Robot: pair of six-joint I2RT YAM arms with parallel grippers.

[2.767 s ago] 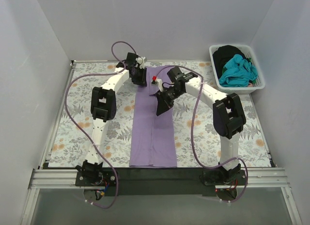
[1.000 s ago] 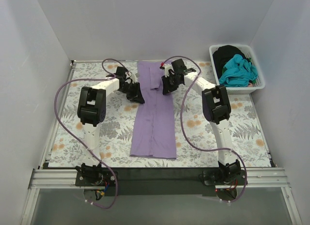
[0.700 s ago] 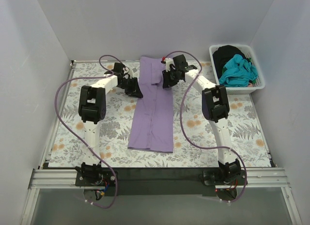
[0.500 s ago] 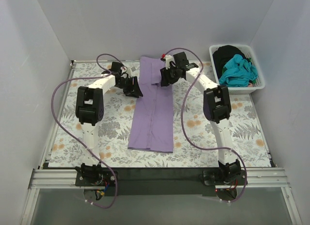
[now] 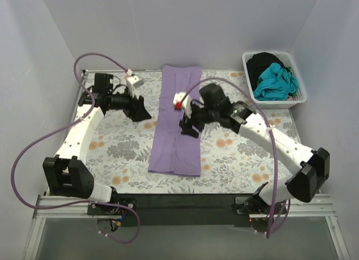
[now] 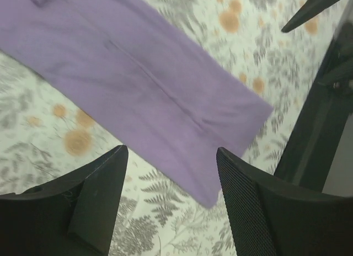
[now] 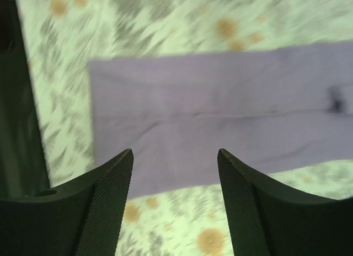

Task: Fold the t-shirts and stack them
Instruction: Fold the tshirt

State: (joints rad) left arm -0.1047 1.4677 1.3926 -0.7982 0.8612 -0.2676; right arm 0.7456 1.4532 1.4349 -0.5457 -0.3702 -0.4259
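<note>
Floral-covered table (image 5: 112,153) — lavender t-shirt (image 5: 174,151) spread flat down the middle as a long narrow strip, white basket (image 5: 280,103) at the far right corner.

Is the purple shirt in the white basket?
No, the purple shirt lies flat on the flowery table cover, outside the basket.

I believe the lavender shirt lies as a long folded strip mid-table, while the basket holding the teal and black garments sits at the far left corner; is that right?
Not quite: the top external view shows the basket at the far right corner. Otherwise yes: the lavender shirt lies as a long folded strip mid-table, and the basket holds the teal garment and black garment.
</note>
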